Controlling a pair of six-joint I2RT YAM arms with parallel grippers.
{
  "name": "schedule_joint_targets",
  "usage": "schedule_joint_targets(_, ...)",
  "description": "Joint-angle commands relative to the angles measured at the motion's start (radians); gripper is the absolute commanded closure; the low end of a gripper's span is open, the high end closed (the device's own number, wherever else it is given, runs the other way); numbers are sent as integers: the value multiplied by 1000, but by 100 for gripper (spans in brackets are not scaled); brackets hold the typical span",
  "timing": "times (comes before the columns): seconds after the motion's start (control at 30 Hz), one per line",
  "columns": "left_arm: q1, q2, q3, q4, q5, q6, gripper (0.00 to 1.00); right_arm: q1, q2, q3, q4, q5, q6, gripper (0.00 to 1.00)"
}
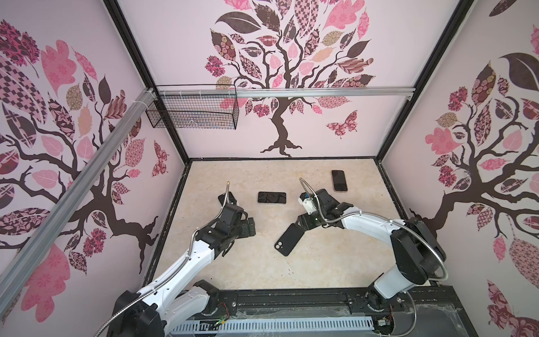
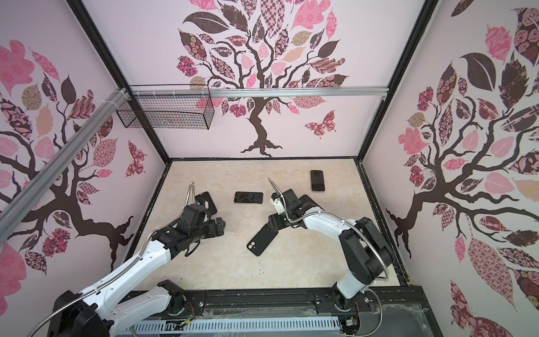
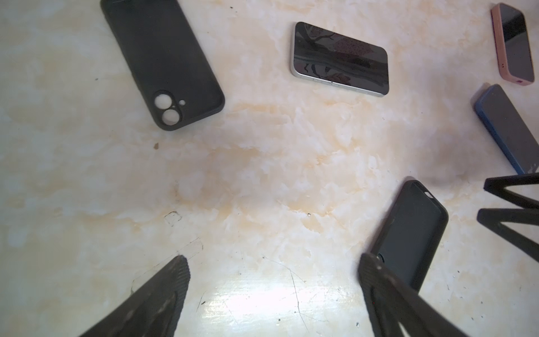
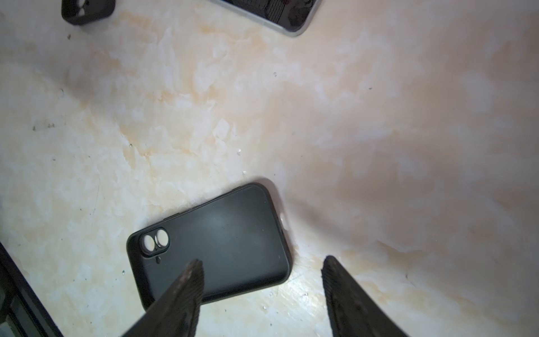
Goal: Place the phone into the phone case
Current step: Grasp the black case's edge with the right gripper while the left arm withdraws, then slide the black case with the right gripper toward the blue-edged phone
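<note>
Left claw [image 3: 272,271] stands wide apart and empty over bare table [image 3: 262,181]. Right claw [image 4: 262,271] is parted too and clamped on nothing. One of its fingers [image 4: 180,297] overlaps the phone case [image 4: 215,248], and the other hangs over bare marble just beside the case's short end

Patterned walls [image 1: 452,175] box the pale marbled table on three sides, with a dark frame along its borders. In both top views the phone [image 1: 271,197] lies flat and screen up in the middle, toward the back wall. It has bare table all round it and is apart from both claws. The phone case [image 1: 287,239] lies nearer the front, slanted, between the two claws, with its far end under the right claw. From there the table is open down to the front rail [image 1: 291,300]

A second black case [image 1: 227,198] lies on the left, partly hidden by the left arm in both top views. The left wrist view shows almost all of that second black case [image 3: 162,64], with two round camera holes. A pink-cased phone [image 1: 339,180] lies toward the back right. A blue-cased phone [image 3: 507,131] is plain from the left wrist, while the right arm covers most of it from above. The right wrist view catches only a corner of the phone [image 4: 277,14]

The phone [image 3: 339,58] has a dark glass face mirroring the wall's tree and a silver rim. The phone case [image 3: 408,233] is matte black with rounded corners, two camera holes at one corner and a notch in the opposite short end. A raised lip runs round it in the left wrist view
</note>
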Motion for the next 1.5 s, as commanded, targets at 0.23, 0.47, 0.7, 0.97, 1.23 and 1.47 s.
schedule_joint_targets(0.23, 6, -128, -55, -69, -120, -110, 3, 54, 156, 120, -90, 53, -44, 50)
schedule_joint_targets(0.47, 8, -171, -75, -75, -124, -121, 3, 60, 226, 171, -118, 91, -57, 59)
schedule_joint_targets(0.7, 9, -184, -81, -68, -121, -128, 3, 60, 257, 186, -122, 110, -60, 64)
schedule_joint_targets(0.97, 8, -218, -93, -60, -125, -135, 3, 60, 278, 200, -130, 128, -64, 71)
schedule_joint_targets(1.23, 9, -216, -95, -54, -124, -134, 3, 62, 275, 201, -142, 137, -60, 81)
schedule_joint_targets(1.47, 8, -203, -98, -44, -115, -131, 3, 60, 246, 184, -135, 167, -25, 86)
